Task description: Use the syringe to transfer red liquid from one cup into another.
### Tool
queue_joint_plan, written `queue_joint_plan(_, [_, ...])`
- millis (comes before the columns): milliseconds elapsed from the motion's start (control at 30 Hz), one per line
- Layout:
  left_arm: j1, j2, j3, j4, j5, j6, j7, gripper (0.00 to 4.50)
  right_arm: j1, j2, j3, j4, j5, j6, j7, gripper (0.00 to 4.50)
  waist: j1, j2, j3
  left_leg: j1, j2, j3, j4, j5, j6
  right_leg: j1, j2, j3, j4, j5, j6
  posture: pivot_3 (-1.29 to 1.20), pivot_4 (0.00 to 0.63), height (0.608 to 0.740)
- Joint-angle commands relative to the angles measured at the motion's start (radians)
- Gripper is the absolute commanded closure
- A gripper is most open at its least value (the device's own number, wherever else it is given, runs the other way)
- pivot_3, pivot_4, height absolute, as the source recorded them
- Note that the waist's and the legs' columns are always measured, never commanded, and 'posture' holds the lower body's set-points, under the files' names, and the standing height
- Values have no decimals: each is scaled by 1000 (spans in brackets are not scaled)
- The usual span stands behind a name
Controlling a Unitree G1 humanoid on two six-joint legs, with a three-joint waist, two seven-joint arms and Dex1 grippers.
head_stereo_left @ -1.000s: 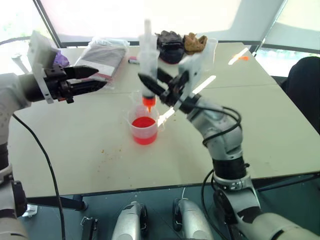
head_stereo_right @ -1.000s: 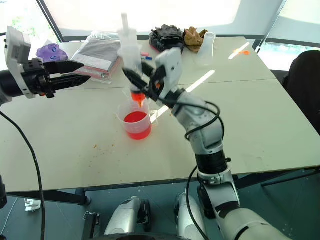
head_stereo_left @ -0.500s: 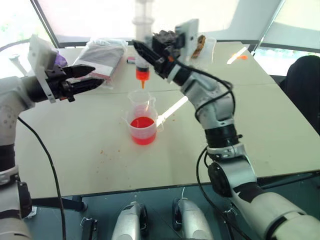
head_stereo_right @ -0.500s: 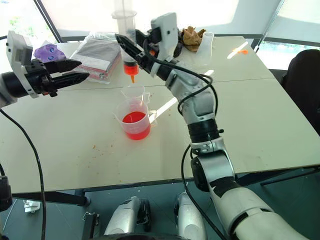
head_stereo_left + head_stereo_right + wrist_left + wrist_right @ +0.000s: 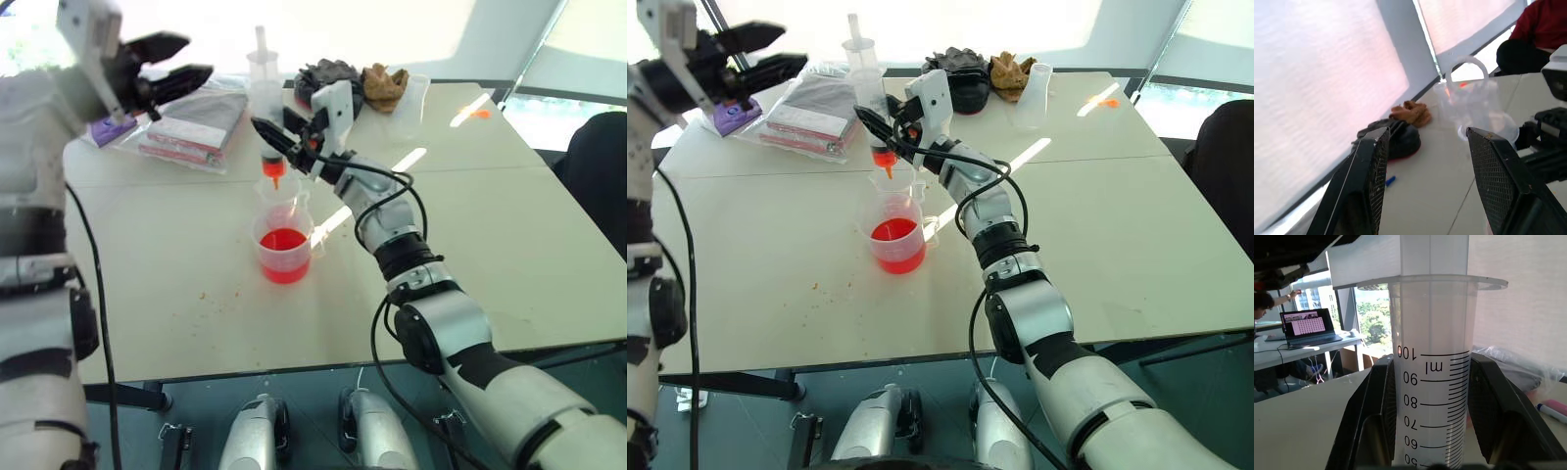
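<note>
I count three cups: the wide cup (image 5: 284, 251) with red liquid (image 5: 284, 243), just behind it the narrower cup (image 5: 282, 197), and a clear cup farther back beside the gloves. My right gripper (image 5: 277, 140) clamps the one syringe (image 5: 266, 108) upright, orange tip directly over the narrower cup. My left gripper (image 5: 174, 61) hovers high and left of the syringe, fingers parted and empty.

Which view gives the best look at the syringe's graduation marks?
The right wrist view: the syringe stands close up between the right gripper's fingers, its printed scale readable. The two eye views show the whole syringe upright, orange tip over the narrower cup, but no readable marks.
</note>
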Motion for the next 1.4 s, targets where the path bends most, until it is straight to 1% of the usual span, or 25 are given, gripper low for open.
queue_joint_plan(33, [-102, -40, -22, 149, 61, -132, -28, 1915, -53, 8, -21, 24, -9, -49, 0, 3027, -4, 0, 0, 0, 0, 0, 0, 0, 0, 0, 0, 0, 0, 0, 0, 0, 150, 740])
queue_joint_plan(167, [-169, -77, -19, 267, 93, -212, -37, 1915, -65, 13, -24, 61, -20, -73, -1, 3027, -12, 0, 0, 0, 0, -1, 0, 0, 0, -1, 1, 0, 1, 0, 0, 0, 150, 740])
queue_joint_plan(333, [-200, -88, -18, 336, 123, -268, -55, 1915, -64, 22, -30, 65, -32, -83, 3, 3027, -9, 0, 0, 0, 0, -1, -1, 0, 0, -1, 1, 0, 1, 0, 0, 0, 150, 740])
queue_joint_plan(667, [-216, -77, -13, 386, 149, -297, -72, 1915, -44, 30, -33, 33, -34, -72, 7, 3027, -6, 0, 0, 0, 1, -3, 0, 0, 1, -1, 0, 0, 1, 0, 0, 0, 150, 740])
queue_joint_plan(1067, [-246, -117, -17, 462, 185, -349, -45, 1915, -20, 40, -14, 14, -53, -75, 13, 3027, -7, 0, 0, 0, 1, -3, 0, 0, 1, -1, 0, 0, 1, 0, 0, 0, 150, 740])
queue_joint_plan(1200, [-255, -137, -39, 507, 230, -405, -23, 1915, -16, 31, 4, 31, -89, -104, 14, 3027, -6, 0, 0, 0, 1, -3, 0, 0, 1, -1, 0, 0, 1, 0, 0, 0, 150, 740])
queue_joint_plan(1400, [-248, -152, -43, 524, 242, -400, -114, 1915, -32, 28, 4, 56, -112, -132, 6, 3027, -8, 0, 0, 0, 1, -3, 0, 0, 1, -1, 0, 0, 1, 0, 0, 0, 150, 740])
